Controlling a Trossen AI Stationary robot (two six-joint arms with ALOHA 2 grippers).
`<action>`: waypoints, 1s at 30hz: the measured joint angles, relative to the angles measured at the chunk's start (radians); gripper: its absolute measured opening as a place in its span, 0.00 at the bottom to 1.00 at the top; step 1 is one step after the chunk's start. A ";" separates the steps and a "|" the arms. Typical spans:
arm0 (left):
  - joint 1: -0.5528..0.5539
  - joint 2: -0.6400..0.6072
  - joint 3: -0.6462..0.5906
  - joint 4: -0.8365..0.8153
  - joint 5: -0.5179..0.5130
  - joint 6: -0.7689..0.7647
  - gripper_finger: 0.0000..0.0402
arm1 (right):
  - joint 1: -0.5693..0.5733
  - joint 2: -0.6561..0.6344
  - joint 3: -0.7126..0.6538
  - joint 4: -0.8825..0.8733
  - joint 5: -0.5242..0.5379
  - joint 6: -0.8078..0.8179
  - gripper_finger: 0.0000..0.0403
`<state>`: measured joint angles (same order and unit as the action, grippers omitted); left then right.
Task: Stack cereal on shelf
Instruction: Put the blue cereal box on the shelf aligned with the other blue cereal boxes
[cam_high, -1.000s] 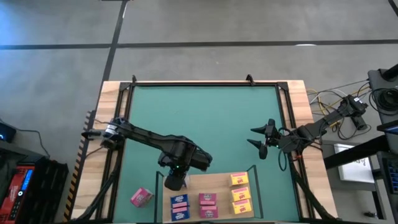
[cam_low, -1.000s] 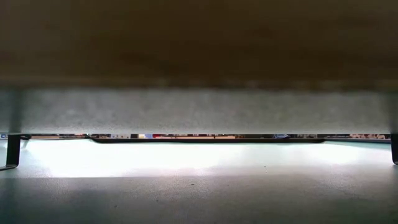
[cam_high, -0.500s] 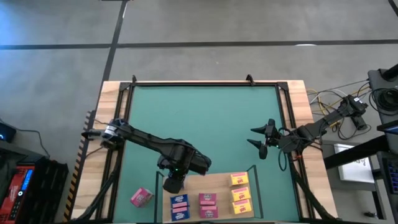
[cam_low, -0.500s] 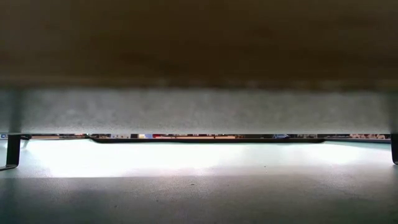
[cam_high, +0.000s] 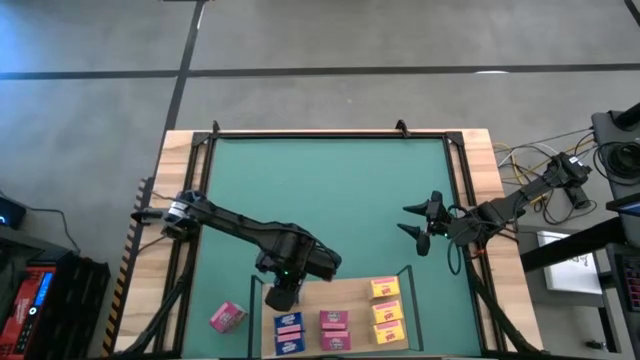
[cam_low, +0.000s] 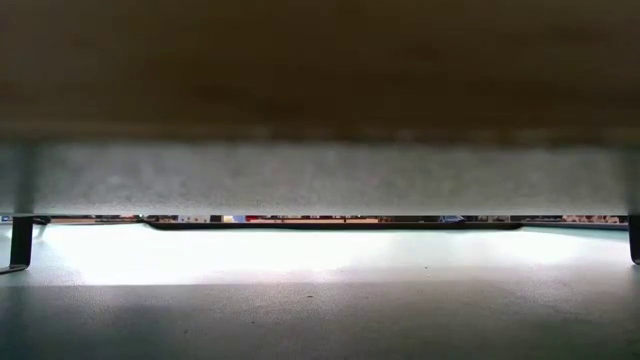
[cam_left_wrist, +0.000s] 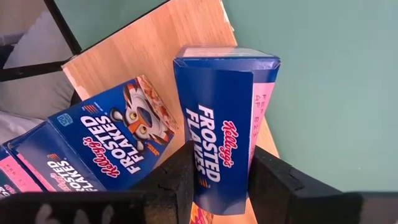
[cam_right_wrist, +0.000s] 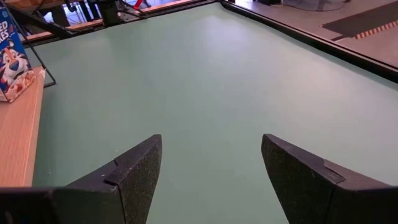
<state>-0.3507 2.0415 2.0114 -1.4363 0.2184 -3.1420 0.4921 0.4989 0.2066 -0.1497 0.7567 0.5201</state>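
The shelf (cam_high: 355, 298) is a light-wood board with thin dark posts, lying at the near edge of the green mat. Standing upright on it are blue (cam_high: 288, 324), pink (cam_high: 334, 320) and yellow (cam_high: 386, 289) cereal boxes. One pink box (cam_high: 227, 316) lies on the mat to the shelf's left. My left gripper (cam_high: 282, 296) hangs over the shelf's far left corner, shut on a blue cereal box (cam_left_wrist: 224, 118). Beside that box another blue box (cam_left_wrist: 112, 146) stands upright on the board. My right gripper (cam_high: 420, 226) waits open over the mat's right side. My left gripper pinches the blue box between its two fingers (cam_left_wrist: 177, 180), at the box's end nearest the wrist (cam_left_wrist: 219, 183). The fingers come steeply from above, and the box extends below them toward the board's corner. Whether its lower end rests on the board, I cannot tell.
The mat (cam_high: 330, 200) lies bare beyond the shelf, inside a dark frame (cam_high: 320, 134). In the low view a blurred wooden surface (cam_low: 320, 70) fills the upper part, with a dark post (cam_low: 20, 245) at the left.
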 joint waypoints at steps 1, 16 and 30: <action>0.000 0.000 -0.002 0.002 0.000 0.000 0.27 | 0.000 0.000 0.000 0.000 0.000 0.000 0.66; -0.012 0.000 -0.005 0.009 0.000 0.000 0.47 | 0.000 0.000 0.000 0.000 0.000 0.000 0.66; -0.017 0.000 0.003 0.033 0.000 0.000 0.48 | 0.000 0.000 0.000 0.000 0.000 0.000 0.66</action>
<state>-0.3681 2.0415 2.0144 -1.4037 0.2184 -3.1416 0.4922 0.4991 0.2063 -0.1499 0.7567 0.5203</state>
